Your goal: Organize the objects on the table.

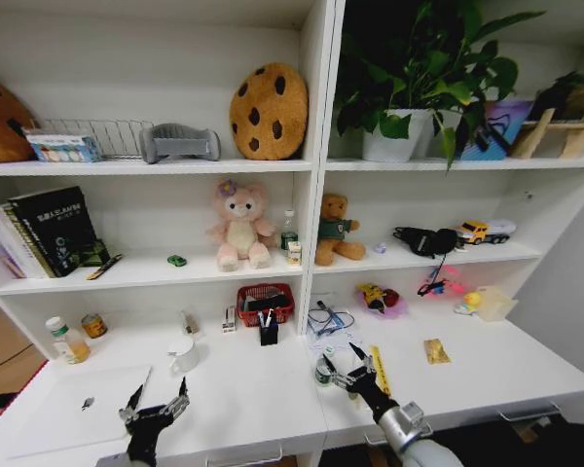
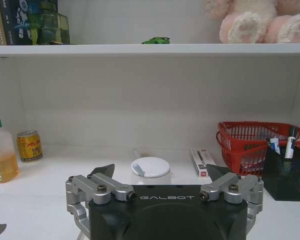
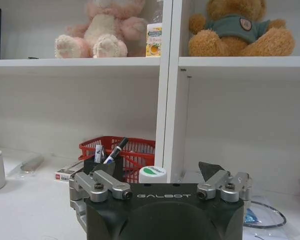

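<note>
The silver laptop [image 1: 78, 407] lies flat at the white desk's [image 1: 253, 399] left end, just beside my left gripper [image 1: 158, 401], spread open and empty; my right gripper [image 1: 343, 362] hovers open beside a tape roll [image 1: 324, 373].

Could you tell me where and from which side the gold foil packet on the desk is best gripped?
The gold foil packet lies flat on the table, so I would come from above and pinch across its narrower width, likely with the nearer right gripper.
</note>
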You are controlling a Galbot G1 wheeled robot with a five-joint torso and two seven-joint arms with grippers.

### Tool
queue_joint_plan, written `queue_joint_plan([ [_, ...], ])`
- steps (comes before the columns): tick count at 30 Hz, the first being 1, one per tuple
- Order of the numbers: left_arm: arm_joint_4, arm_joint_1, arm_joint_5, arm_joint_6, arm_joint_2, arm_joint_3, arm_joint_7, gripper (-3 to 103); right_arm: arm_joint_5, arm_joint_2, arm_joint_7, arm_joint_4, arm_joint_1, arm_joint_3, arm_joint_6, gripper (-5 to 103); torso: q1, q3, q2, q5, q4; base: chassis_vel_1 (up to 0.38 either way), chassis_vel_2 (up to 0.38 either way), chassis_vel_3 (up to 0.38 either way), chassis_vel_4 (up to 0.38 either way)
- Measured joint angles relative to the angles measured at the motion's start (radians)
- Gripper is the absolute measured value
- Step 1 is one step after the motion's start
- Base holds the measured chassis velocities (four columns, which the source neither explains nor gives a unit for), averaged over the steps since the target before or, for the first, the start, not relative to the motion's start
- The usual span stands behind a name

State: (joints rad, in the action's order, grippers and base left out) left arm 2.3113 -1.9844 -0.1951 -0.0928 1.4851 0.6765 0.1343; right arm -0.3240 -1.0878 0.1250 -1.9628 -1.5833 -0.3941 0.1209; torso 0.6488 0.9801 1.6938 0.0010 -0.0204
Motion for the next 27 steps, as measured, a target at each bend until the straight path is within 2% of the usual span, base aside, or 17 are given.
queue_joint_plan([
  [9, 0.010, -0.014, 0.004, 0.004, -0.002, 0.005, -0.001, 100, -0.042, 0.036, -0.014, 0.083, 0.106, 0.071, -0.037, 95, 0.000, 0.000, 0.000, -0.0001, 0.0001, 0.000, 0.000, 0.000, 0.000],
  [10, 0.010, -0.015, 0.006, 0.004, 0.000, 0.005, -0.001, 100, -0.042, 0.040, -0.015, 0.086, 0.110, 0.079, -0.042, 85, 0.000, 0.000, 0.000, -0.0001, 0.0001, 0.000, 0.000, 0.000, 0.000],
  [11, 0.010, -0.015, 0.006, 0.004, 0.000, 0.005, -0.001, 100, -0.042, 0.040, -0.015, 0.086, 0.110, 0.079, -0.042, 85, 0.000, 0.000, 0.000, -0.0001, 0.0001, 0.000, 0.000, 0.000, 0.000],
  [12, 0.010, -0.018, 0.010, 0.004, 0.003, 0.004, -0.002, 100, -0.042, 0.043, -0.016, 0.091, 0.113, 0.088, -0.044, 79, 0.000, 0.000, 0.000, -0.0001, 0.0001, 0.000, 0.000, 0.000, 0.000],
  [15, 0.012, -0.020, 0.012, 0.004, 0.008, 0.003, -0.003, 100, -0.041, 0.042, -0.016, 0.098, 0.114, 0.097, -0.045, 73, 0.000, 0.000, 0.000, -0.0001, 0.0001, 0.000, 0.000, 0.000, 0.000],
  [17, 0.014, -0.021, 0.014, 0.005, 0.010, 0.002, -0.003, 100, -0.040, 0.036, -0.013, 0.101, 0.110, 0.101, -0.045, 62, 0.000, 0.000, 0.000, -0.0001, 0.0000, 0.000, 0.000, 0.000, 0.000],
  [18, 0.014, -0.021, 0.014, 0.005, 0.010, 0.002, -0.003, 100, -0.040, 0.036, -0.013, 0.101, 0.110, 0.101, -0.045, 62, 0.000, 0.000, 0.000, -0.0001, 0.0000, 0.000, 0.000, 0.000, 0.000],
  [20, 0.014, -0.021, 0.016, 0.005, 0.011, 0.002, -0.004, 100, -0.039, 0.030, -0.007, 0.101, 0.102, 0.102, -0.044, 51, 0.000, 0.000, 0.000, -0.0001, 0.0000, 0.000, 0.000, 0.000, 0.000],
  [21, 0.014, -0.021, 0.016, 0.005, 0.011, 0.002, -0.004, 100, -0.039, 0.030, -0.007, 0.101, 0.102, 0.102, -0.044, 51, 0.000, 0.000, 0.000, -0.0001, 0.0000, 0.000, 0.000, 0.000, 0.000],
  [22, 0.014, -0.021, 0.016, 0.006, 0.011, 0.002, -0.004, 100, -0.037, 0.028, -0.002, 0.099, 0.098, 0.099, -0.042, 47, 0.000, 0.000, 0.000, -0.0001, 0.0000, 0.000, 0.000, 0.000, 0.000],
  [23, 0.014, -0.021, 0.016, 0.006, 0.012, 0.002, -0.004, 100, -0.036, 0.026, -0.001, 0.096, 0.092, 0.095, -0.040, 36, 0.000, 0.000, 0.000, -0.0001, 0.0000, 0.000, 0.000, 0.000, 0.000],
  [25, 0.014, -0.021, 0.016, 0.006, 0.012, 0.002, -0.004, 100, -0.036, 0.025, 0.000, 0.094, 0.089, 0.091, -0.039, 36, 0.000, 0.000, 0.000, 0.0000, 0.0000, 0.000, 0.000, 0.000, 0.000],
  [26, 0.013, -0.021, 0.016, 0.007, 0.012, 0.002, -0.004, 100, -0.036, 0.022, 0.000, 0.085, 0.082, 0.082, -0.036, 30, 0.000, 0.000, 0.000, -0.0001, 0.0000, 0.000, 0.000, 0.000, 0.000],
  [27, 0.013, -0.021, 0.016, 0.007, 0.012, 0.002, -0.004, 100, -0.036, 0.022, 0.000, 0.085, 0.082, 0.082, -0.036, 30, 0.000, 0.000, 0.000, -0.0001, 0.0000, 0.000, 0.000, 0.000, 0.000],
])
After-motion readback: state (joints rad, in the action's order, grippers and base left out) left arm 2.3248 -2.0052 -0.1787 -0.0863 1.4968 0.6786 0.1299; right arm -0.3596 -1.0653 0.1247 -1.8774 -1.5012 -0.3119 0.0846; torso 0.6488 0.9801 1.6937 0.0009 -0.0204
